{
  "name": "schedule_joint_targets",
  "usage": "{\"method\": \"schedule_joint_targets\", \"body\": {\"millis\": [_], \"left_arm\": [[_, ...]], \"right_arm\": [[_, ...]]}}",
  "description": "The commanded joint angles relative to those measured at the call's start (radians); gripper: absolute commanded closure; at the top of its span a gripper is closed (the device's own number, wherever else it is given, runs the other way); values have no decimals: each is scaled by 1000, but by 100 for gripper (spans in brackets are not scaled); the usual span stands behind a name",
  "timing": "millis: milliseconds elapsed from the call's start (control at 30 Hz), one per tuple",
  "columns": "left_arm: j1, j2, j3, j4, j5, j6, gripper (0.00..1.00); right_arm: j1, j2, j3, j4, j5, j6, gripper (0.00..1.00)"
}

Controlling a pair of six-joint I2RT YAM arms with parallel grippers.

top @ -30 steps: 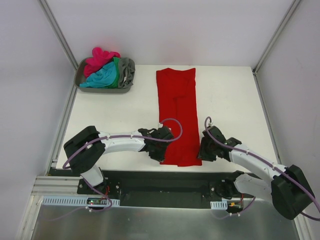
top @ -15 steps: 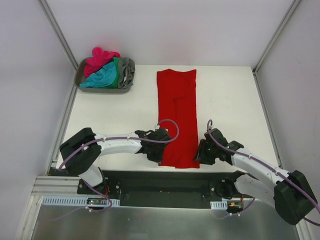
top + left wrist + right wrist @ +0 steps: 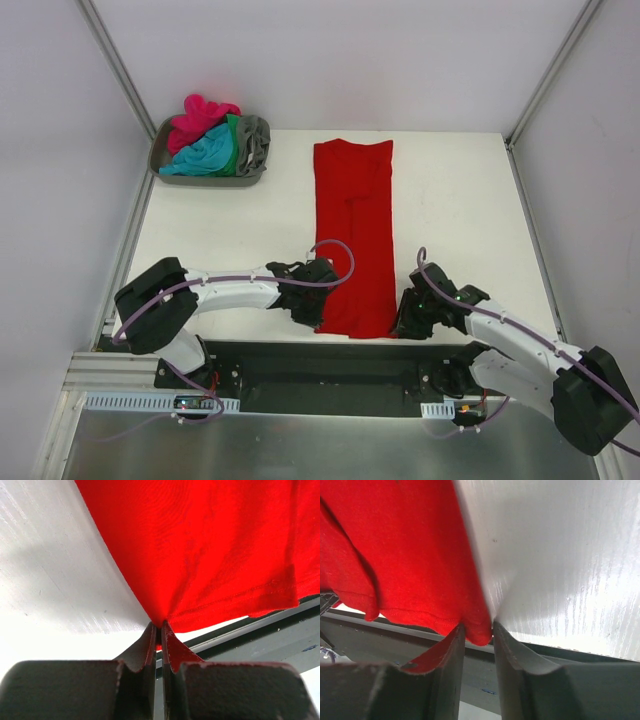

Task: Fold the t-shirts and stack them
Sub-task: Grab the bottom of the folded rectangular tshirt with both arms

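The bright red t-shirt (image 3: 352,230) lies on the white table as a long narrow strip running from far to near. Its near hem reaches the table's front edge. My left gripper (image 3: 318,322) is shut on the near left corner; in the left wrist view (image 3: 160,627) the red cloth (image 3: 200,555) fans out from the closed jaws. My right gripper (image 3: 400,325) is closing on the near right corner; in the right wrist view (image 3: 478,630) the red cloth (image 3: 405,555) is bunched between the narrowly spaced jaws. Magenta-pink (image 3: 200,115), teal-blue (image 3: 200,152), green (image 3: 232,140) and grey (image 3: 255,140) t-shirts lie piled together.
The grey plastic tray (image 3: 205,181) holding the pile stands at the table's far left corner. A black rail (image 3: 350,362) runs just below the table's front edge, under the shirt's hem. White walls enclose the table on three sides.
My right gripper has moved toward the near edge, and so has the red shirt's near hem. The strip now lies a little longer and flatter.
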Motion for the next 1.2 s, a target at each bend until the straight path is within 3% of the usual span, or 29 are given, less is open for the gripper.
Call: {"method": "schedule_joint_targets", "body": {"millis": [0,100,133,467,800,933,1167], "left_arm": [[-7,10,-27,-63,-23,13,100],[-7,-9,-50,-64,-33,30,100],[-6,-16,-58,-64,-35,38,100],[7,-56,-122,-98,-32,70,100],[7,-112,-84,-106,8,45,100],[17,-186,-29,-106,-85,58,100],[147,-146,132,-56,-177,124,100]], "right_arm": [[26,38,-23,-15,1,30,74],[24,38,-17,-63,55,42,97],[24,35,-13,-73,64,44,99],[21,10,-10,-104,71,36,99],[37,-36,-26,80,-175,2,99],[33,-83,46,62,-109,-45,99],[-9,53,258,43,20,-151,99]]}}
